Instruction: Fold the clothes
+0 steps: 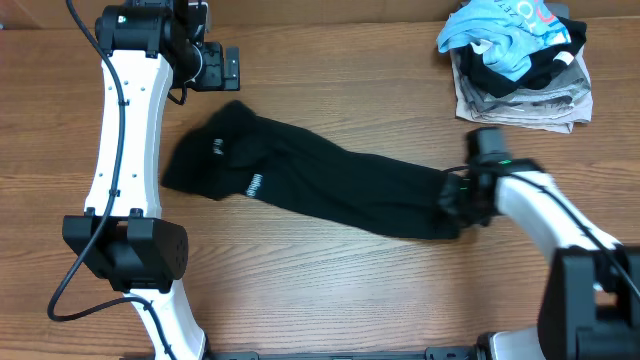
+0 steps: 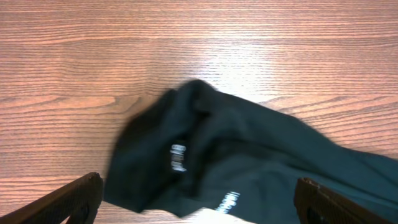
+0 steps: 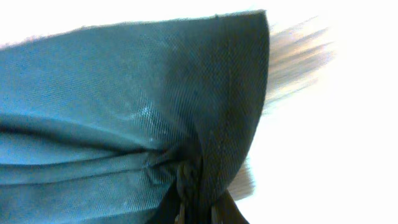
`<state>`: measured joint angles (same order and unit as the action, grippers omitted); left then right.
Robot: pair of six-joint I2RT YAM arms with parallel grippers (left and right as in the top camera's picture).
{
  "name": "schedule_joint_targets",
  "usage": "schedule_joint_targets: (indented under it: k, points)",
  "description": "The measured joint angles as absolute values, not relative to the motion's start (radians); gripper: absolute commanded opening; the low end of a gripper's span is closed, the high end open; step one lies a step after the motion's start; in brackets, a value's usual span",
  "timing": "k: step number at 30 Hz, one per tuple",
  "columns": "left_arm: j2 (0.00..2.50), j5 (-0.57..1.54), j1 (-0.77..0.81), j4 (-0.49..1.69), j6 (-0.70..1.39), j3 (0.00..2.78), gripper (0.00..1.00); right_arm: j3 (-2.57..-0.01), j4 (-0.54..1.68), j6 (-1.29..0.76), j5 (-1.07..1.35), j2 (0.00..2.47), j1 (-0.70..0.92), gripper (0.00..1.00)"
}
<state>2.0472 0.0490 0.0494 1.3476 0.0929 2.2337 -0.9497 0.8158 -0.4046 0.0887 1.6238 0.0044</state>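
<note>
One black garment [image 1: 320, 190], long, soft and finely woven, lies slantwise across the middle of the wooden table [image 1: 330, 290]. It has two small white prints [image 2: 178, 157] near its bunched left end. The right gripper [image 1: 458, 203] pinches its right end, the cloth gathered in folds between the fingers. The left gripper [image 1: 222, 66] hangs near the left end without touching it, its fingers spread wide. One pile [image 1: 520, 60] of folded clothes, light blue on top, sits at the table's far right corner.
</note>
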Motion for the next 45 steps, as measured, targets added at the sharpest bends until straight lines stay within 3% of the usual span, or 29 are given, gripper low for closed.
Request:
schedule_joint_targets:
  k: [4,9,21,23,24,26,27,29,33,38,45]
  points:
    - [2.047,0.049,0.040,1.347,0.077,2.234,1.00,-1.058,0.925,-0.299,0.113,1.563,-0.081,0.04]
    - [2.047,0.049,0.028,1.347,0.051,2.234,1.00,-1.148,0.921,-0.240,0.166,1.543,-0.057,0.04]
    - [2.047,0.049,0.024,1.347,0.045,2.234,1.00,-1.152,0.706,-0.271,0.171,1.600,0.326,0.04]
    - [2.047,0.049,0.024,1.347,0.044,2.234,1.00,-1.152,0.661,-0.287,0.168,1.646,0.371,0.13]
    - [2.047,0.049,0.024,1.347,0.044,2.234,1.00,-1.152,0.635,-0.295,0.167,1.670,0.390,0.31]
    - [2.047,0.049,0.024,1.347,0.044,2.234,1.00,-1.152,0.594,-0.301,0.166,1.714,0.418,0.56]
    - [2.047,0.049,0.024,1.348,0.044,2.234,1.00,-1.152,0.566,-0.301,0.165,1.740,0.435,0.76]
    - [2.048,0.049,0.024,1.348,0.044,2.234,1.00,-1.152,0.540,-0.302,0.165,1.779,0.469,0.91]
    - [2.052,0.049,0.024,1.383,0.044,2.234,1.00,-1.166,0.580,-0.279,0.171,1.791,0.508,1.00]
    - [2.065,0.078,0.003,1.457,0.007,2.232,1.00,-1.263,0.681,-0.271,0.203,1.767,0.482,1.00]
    - [2.065,0.235,-0.076,1.470,-0.186,2.086,1.00,-1.323,0.792,-0.263,0.214,1.663,0.314,1.00]
